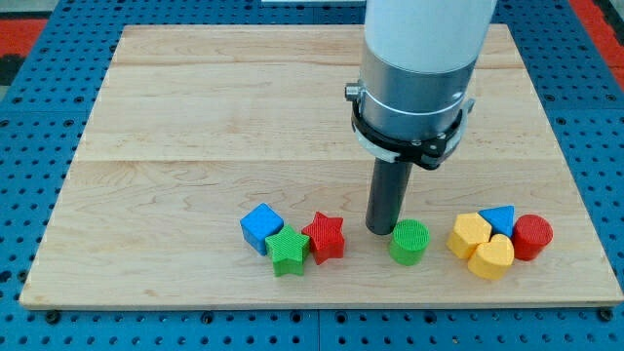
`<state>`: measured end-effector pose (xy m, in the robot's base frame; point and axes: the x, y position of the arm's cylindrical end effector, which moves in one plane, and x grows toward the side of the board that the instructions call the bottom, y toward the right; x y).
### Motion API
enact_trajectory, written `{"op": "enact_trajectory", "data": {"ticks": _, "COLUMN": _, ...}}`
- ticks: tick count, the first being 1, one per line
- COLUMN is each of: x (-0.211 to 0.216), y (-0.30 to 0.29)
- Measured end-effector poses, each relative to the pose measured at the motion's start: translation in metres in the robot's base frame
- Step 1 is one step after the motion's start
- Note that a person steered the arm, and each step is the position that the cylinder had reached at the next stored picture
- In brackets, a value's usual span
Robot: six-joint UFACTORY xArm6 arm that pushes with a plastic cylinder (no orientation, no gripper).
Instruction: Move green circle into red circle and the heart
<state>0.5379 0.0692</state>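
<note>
The green circle (409,242) sits near the view's bottom, right of centre. My tip (380,230) rests on the board just left of it and a little above, close to touching it. The red circle (532,237) is at the far right of the bottom row. The yellow heart (492,257) lies just left of and below the red circle, touching it. A gap of bare wood separates the green circle from that group.
A yellow hexagon-like block (469,234) and a blue triangle (499,217) sit against the heart and red circle. To the left are a red star (325,236), a green star (288,251) and a blue cube (261,227). The board's bottom edge (322,303) is near.
</note>
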Motion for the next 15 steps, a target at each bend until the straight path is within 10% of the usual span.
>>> {"op": "enact_trajectory", "data": {"ticks": 5, "x": 0.063, "y": 0.051}}
{"op": "enact_trajectory", "data": {"ticks": 8, "x": 0.058, "y": 0.151}}
{"op": "enact_trajectory", "data": {"ticks": 15, "x": 0.048, "y": 0.175}}
